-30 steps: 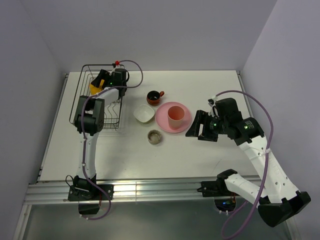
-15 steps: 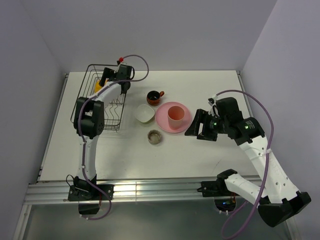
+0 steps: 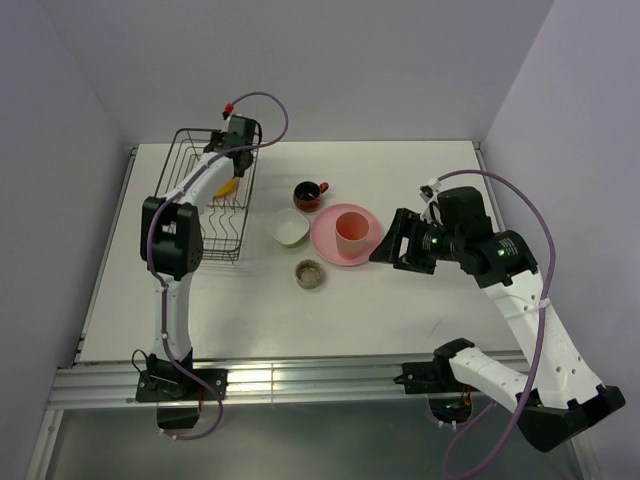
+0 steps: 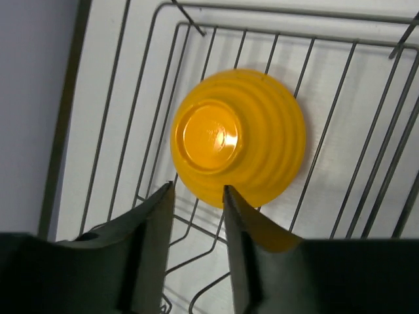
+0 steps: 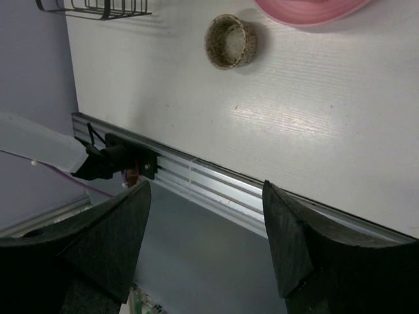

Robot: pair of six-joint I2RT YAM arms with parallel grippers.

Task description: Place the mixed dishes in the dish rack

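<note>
One orange-yellow bowl (image 4: pixel 239 137) now lies in the dish rack (image 3: pixel 222 238), left fingers (image 4: pixel 154 242) risen, narrowly parted; right fingers (image 5: pixel 111 242) wide.

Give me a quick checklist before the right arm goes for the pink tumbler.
1. Orange-yellow bowl in the dish rack: ok, upside down on the wires.
2. Left gripper empty: ok, fingers apart above the bowl.
3. Right gripper open and empty: ok.
4. Pink tumbler upright: ok, standing on the pink plate.
5. Right gripper off the plate's edge: ok, well above it, though they sit very close in the top view.
</note>
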